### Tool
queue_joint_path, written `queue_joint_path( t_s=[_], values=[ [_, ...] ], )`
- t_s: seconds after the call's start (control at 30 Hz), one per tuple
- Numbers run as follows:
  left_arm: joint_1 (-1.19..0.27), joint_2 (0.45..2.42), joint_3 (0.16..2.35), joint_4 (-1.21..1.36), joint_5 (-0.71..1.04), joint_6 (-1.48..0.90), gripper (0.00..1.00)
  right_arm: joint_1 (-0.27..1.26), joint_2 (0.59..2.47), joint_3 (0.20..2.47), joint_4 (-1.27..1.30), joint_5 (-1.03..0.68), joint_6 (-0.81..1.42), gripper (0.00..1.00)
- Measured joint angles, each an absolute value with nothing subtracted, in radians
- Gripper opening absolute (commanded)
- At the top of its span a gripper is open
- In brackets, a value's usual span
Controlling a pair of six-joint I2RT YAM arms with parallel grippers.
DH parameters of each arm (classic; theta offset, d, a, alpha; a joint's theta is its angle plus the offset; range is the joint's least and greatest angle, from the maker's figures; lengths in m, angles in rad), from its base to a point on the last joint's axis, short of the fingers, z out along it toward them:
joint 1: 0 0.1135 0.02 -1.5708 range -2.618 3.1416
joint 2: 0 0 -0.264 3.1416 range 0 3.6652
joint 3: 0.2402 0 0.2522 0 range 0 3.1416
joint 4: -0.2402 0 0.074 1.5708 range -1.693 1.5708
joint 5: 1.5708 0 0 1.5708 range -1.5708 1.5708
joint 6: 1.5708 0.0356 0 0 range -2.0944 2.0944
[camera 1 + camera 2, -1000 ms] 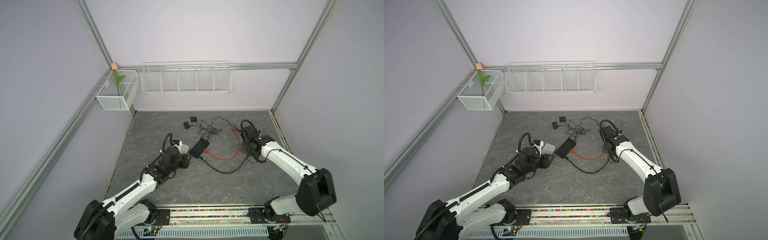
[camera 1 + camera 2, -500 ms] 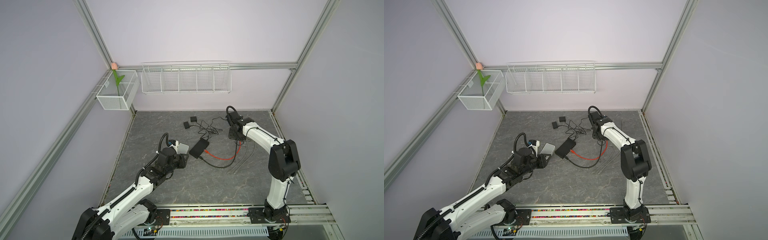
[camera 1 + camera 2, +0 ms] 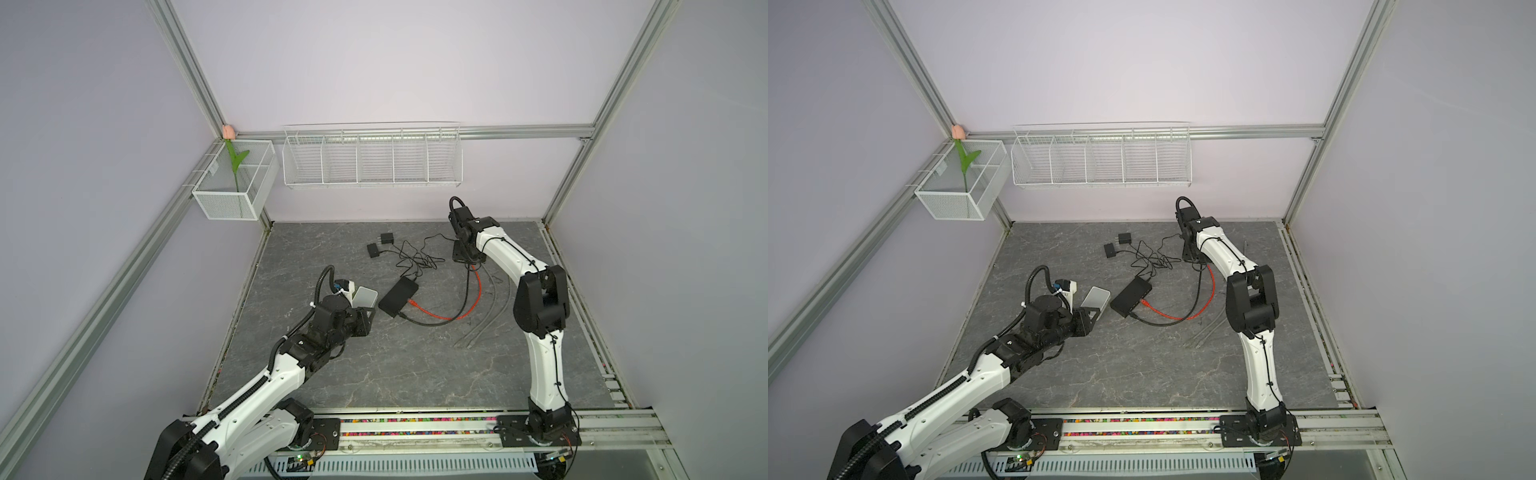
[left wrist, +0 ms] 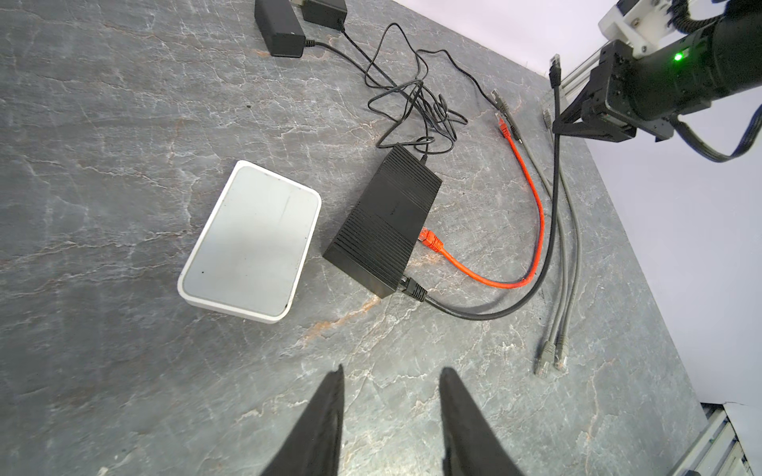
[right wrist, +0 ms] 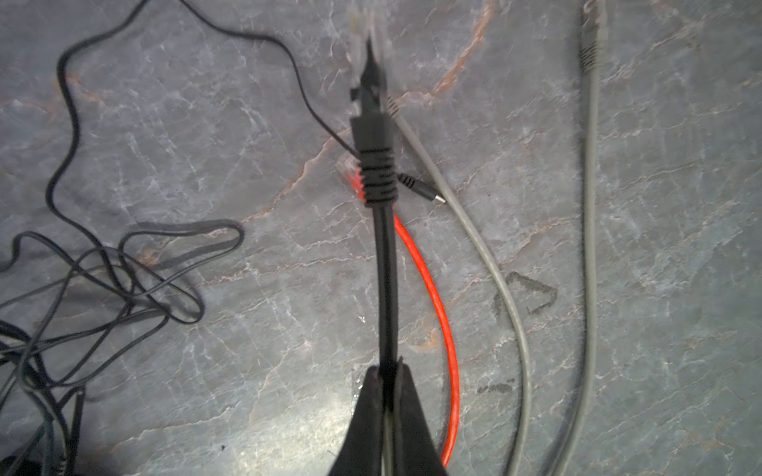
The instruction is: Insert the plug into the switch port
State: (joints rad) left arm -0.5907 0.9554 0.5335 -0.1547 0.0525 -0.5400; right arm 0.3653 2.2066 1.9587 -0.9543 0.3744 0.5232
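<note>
Swung in the last second from the bench's (image 3: 374, 374) right-middle to its far back edge: right claw (image 5: 387, 371), now clamped together on the black cable (image 5: 385, 268) a short way behind the black plug (image 5: 373, 132). Plug held clear of the bench, jutting straight out past the fingertips, well apart from the black switch (image 4: 383, 222) lying mid-bench. Cable's other end already seated in that switch, beside 1 end of the red cable (image 4: 532, 198). Nearly still: left claw (image 4: 391, 379), jaws apart, holding nothing, hovering near the white box (image 4: 251, 243). Counted on the bench: 1 black switch, 1 white box just beside it, 4 network cables (1 black, 1 red, 2 grey cables (image 4: 573, 247) side by side), 2 black power adapters (image 3: 373, 250) near the back with thin cords tangled. On the back wall, 1 wire basket (image 3: 374, 183) of 5 compartments; on the left wall, 1 mesh box (image 3: 226, 203) with 1 tulip (image 3: 235, 166) standing in it.
</note>
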Motion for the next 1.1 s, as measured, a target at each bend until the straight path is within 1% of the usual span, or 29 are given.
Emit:
queue_joint_path(
  t_s=[0.2,0.23,0.3,0.4,0.47,0.57,0.7,0.77,0.9,1.1],
  values=[
    [-0.590,0.964,0.533,-0.153,0.052,-0.540,0.39,0.368,2.175,1.765,-0.907,0.322,0.520,0.22],
    [-0.590,0.970,0.533,-0.152,0.052,-0.540,0.39,0.368,2.175,1.750,-0.901,0.312,0.515,0.25],
    [-0.590,0.981,0.533,-0.150,0.052,-0.540,0.39,0.368,2.164,1.714,-0.877,0.281,0.500,0.36],
    [-0.590,0.992,0.533,-0.143,0.052,-0.540,0.40,0.369,2.106,1.647,-0.839,0.235,0.471,0.48],
    [-0.590,1.002,0.533,-0.131,0.053,-0.540,0.41,0.373,2.043,1.606,-0.820,0.207,0.456,0.53],
    [-0.589,1.049,0.537,-0.109,0.053,-0.538,0.42,0.386,1.940,1.541,-0.779,0.165,0.447,0.54],
    [-0.589,1.161,0.579,-0.113,0.052,-0.515,0.44,0.406,1.823,1.415,-0.721,0.118,0.463,0.55],
    [-0.589,1.217,0.620,-0.119,0.048,-0.498,0.45,0.408,1.786,1.339,-0.693,0.104,0.484,0.58],
    [-0.589,1.338,0.749,-0.137,0.037,-0.463,0.47,0.408,1.747,1.208,-0.678,0.104,0.546,0.61],
    [-0.589,1.525,0.944,-0.187,0.026,-0.419,0.48,0.406,1.743,1.132,-0.665,0.141,0.603,0.62]
  ],
)
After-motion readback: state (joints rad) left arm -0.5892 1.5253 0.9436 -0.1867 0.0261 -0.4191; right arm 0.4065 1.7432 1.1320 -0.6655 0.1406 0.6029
